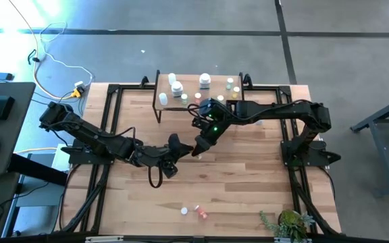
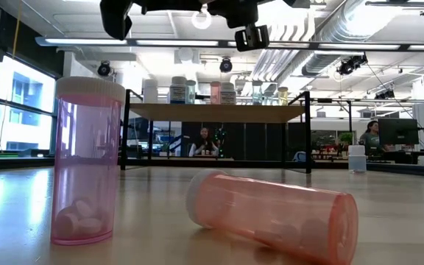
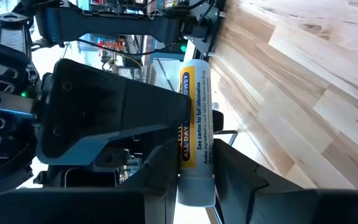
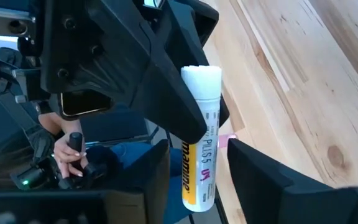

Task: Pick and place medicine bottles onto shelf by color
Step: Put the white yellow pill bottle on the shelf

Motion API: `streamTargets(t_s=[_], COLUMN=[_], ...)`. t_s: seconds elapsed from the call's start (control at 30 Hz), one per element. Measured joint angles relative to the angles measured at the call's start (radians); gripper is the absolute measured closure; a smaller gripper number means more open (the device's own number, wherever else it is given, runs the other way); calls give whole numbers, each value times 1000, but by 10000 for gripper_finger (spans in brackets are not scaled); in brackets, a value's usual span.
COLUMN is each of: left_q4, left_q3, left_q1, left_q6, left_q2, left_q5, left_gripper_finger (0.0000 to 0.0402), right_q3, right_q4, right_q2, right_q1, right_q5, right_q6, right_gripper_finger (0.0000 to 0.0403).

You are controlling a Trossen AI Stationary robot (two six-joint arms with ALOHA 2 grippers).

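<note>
Overhead looks straight down, low view skims the tabletop [image 2: 389, 199], and both close wrist views share one labelled bottle [image 3: 194, 124].

The table [image 1: 248, 175] is seen to be of pale, smooth wood planks. The two pink bottles [image 2: 87, 162] are of glossy see-through plastic. The white tube [image 3: 194, 124] is wrapped in a glossy printed label.

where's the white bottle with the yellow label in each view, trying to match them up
high view: the white bottle with the yellow label is a tiny pale speck mid-table, where the two arms meet.
low view: cannot tell; perhaps the pale round shape at the top edge.
left wrist view: centre, running up from the bottom.
right wrist view: centre, white cap uppermost.
shared landmark: the wooden tabletop, beside the bottle in both wrist views.
</note>
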Motion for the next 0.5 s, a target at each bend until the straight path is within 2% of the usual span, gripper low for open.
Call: streamTargets(t_s=[0.33, 0.5], left_q4=[0, -2], left_q3=[0, 0], left_q1=[0, 0], left_q6=[0, -28], left_q2=[0, 0], left_q5=[-4, -3], left_gripper_finger=[327, 324], right_q3=[0, 0], right_q4=[0, 0], right_q2=[0, 0], right_q1=[4, 4], right_q5=[0, 1], right_q6=[1, 2], right_gripper_finger=[326, 343])
